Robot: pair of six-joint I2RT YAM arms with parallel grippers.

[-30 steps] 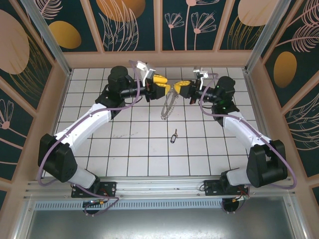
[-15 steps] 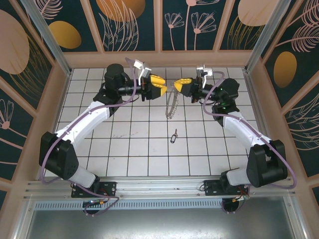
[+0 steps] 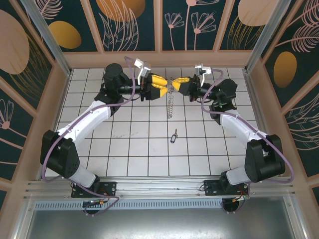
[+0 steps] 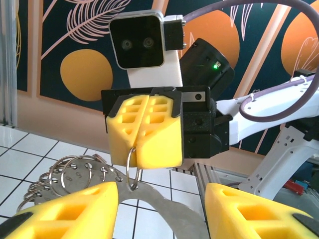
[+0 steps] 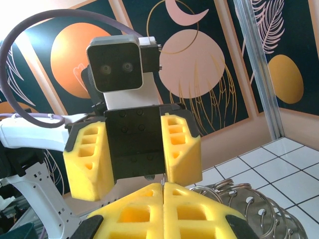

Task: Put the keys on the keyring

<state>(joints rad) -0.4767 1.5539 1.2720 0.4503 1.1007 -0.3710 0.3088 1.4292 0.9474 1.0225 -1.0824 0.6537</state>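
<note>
The keyring (image 3: 170, 102), a flat metal band strung with many split rings, hangs edge-on above the back of the table. My right gripper (image 3: 177, 85) is shut on it. In the left wrist view the right gripper (image 4: 133, 160) pinches one small ring of the keyring (image 4: 167, 209). My left gripper (image 3: 163, 86) faces it with its jaws open. The band hangs just beyond the left gripper's (image 4: 162, 215) fingers, apart from both. The right wrist view shows the rings of the keyring (image 5: 244, 199) beside my shut right gripper (image 5: 162, 199). The keys, one small dark key (image 3: 174, 136), lie on the tiles.
A white tiled floor (image 3: 134, 149) is enclosed by patterned walls (image 3: 159, 30) at the back and sides. Both arm bases sit on the metal rail (image 3: 159, 186) at the near edge. The key lies in mid-table, well below both raised grippers.
The keyring has risen slightly and turned from a wider loop to edge-on. The left gripper stayed near the right one. The key has not moved.
</note>
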